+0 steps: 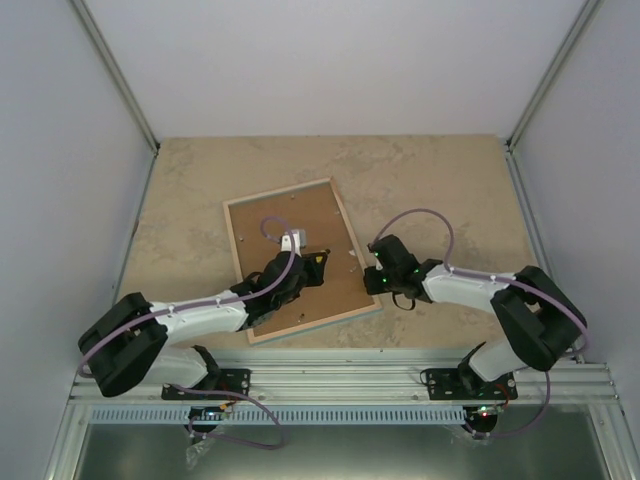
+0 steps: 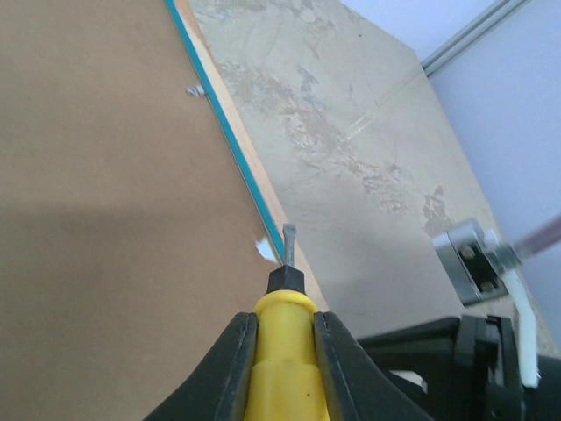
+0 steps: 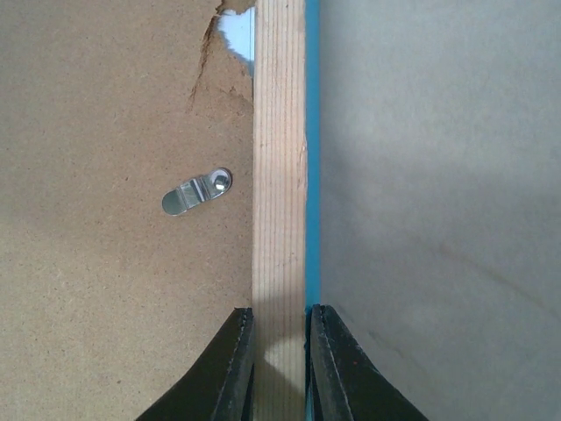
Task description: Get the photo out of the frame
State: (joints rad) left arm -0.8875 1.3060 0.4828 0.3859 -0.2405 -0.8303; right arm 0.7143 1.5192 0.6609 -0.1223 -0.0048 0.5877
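The frame lies face down at the centre of the desk, skewed, its brown backing board up, and the photo itself is out of sight in every view. The left gripper comes in from 7 o'clock over the board, and the left wrist view shows its fingers closed tight on a yellow-handled tool. The tool's thin metal tip points toward 12 o'clock, right at the frame's turquoise edge, beside a small white chip in the board. Over at 3 o'clock the right gripper meets the frame's long side. Its fingers stand narrow, pinching the pale wood rim between them, a turquoise strip running along the outer side. At 9 o'clock from that rim, a silver turn clip lies flat on the board, and up at 12 o'clock the board's edge is torn, showing something pale beneath.
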